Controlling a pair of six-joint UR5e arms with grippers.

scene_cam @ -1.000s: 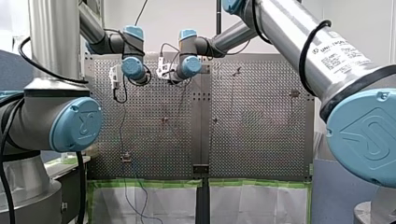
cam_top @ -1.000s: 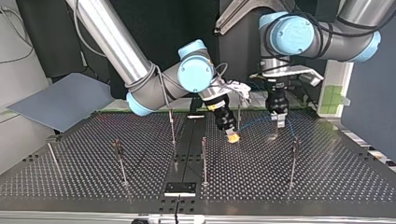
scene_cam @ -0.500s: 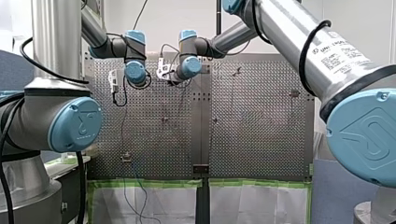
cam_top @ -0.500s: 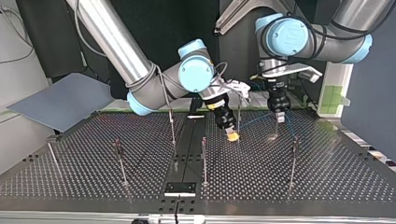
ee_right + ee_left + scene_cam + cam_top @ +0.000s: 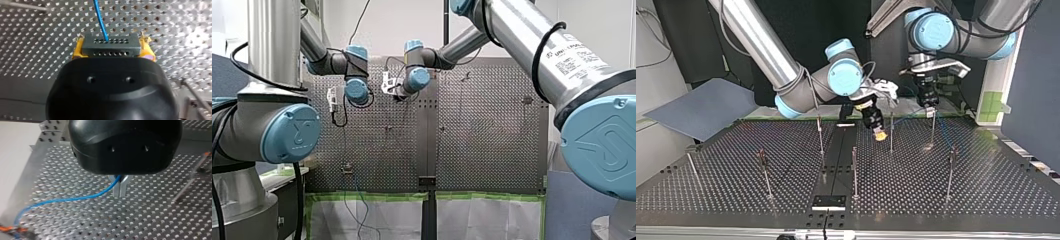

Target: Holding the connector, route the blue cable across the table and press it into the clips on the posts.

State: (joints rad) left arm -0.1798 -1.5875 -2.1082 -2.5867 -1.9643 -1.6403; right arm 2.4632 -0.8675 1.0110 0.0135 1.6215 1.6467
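Blue cable [image 5: 75,199] runs from the black connector [image 5: 110,45], clamped between my right tool's [image 5: 879,134] yellow pads, to my left tool [image 5: 120,188], pinched narrow on it. Over the last second both tools have stayed above the perforated surface [image 5: 986,190]. The left one now sits off to the side of a post [image 5: 933,131], and pressing into its clip looks next.

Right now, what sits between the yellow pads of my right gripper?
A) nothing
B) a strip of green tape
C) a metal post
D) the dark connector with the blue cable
D: in the right wrist view the dark connector is clamped between the yellow pads of my right gripper, and the blue cable leaves its face.
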